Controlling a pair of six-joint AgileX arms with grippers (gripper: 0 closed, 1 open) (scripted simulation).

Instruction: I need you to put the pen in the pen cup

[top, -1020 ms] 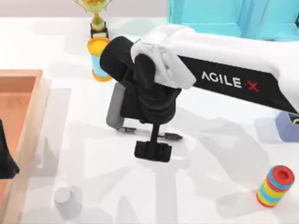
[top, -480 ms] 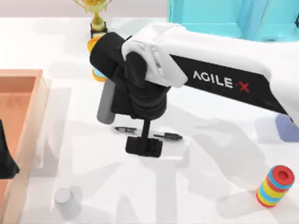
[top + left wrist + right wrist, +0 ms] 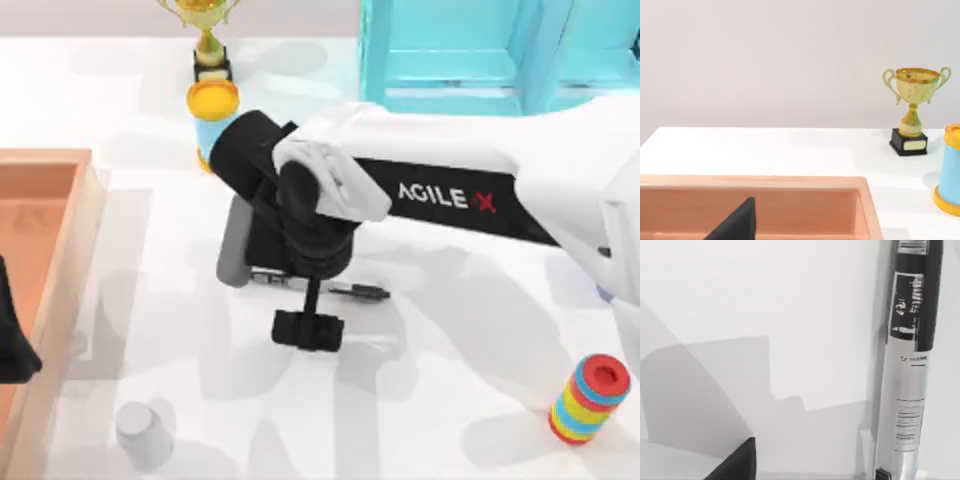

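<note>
The pen [image 3: 365,292] lies flat on the white table near the middle, black at both ends, with its centre hidden under my right wrist. Seen close in the right wrist view, the pen [image 3: 907,365] shows its silver barrel and black clip, untouched on the table. My right gripper [image 3: 308,330] hangs just over the pen's middle, slightly to its near side, open and holding nothing. One dark fingertip [image 3: 737,462] shows beside the pen. The pen cup is in plain view at the front right. My left gripper [image 3: 10,340] is parked at the left edge, over the tray.
An orange tray [image 3: 45,165] runs along the left side. A small grey cup [image 3: 140,430] stands front left. A light-blue cylinder with a yellow top [image 3: 213,105] and a gold trophy [image 3: 207,30] stand at the back. The striped pen cup sits front right. A cyan cabinet [image 3: 480,50] is at the back right.
My right arm swung a little left, then drew back toward the table's near side, so the gripper now sits lower over the pen. The pen has not moved.
</note>
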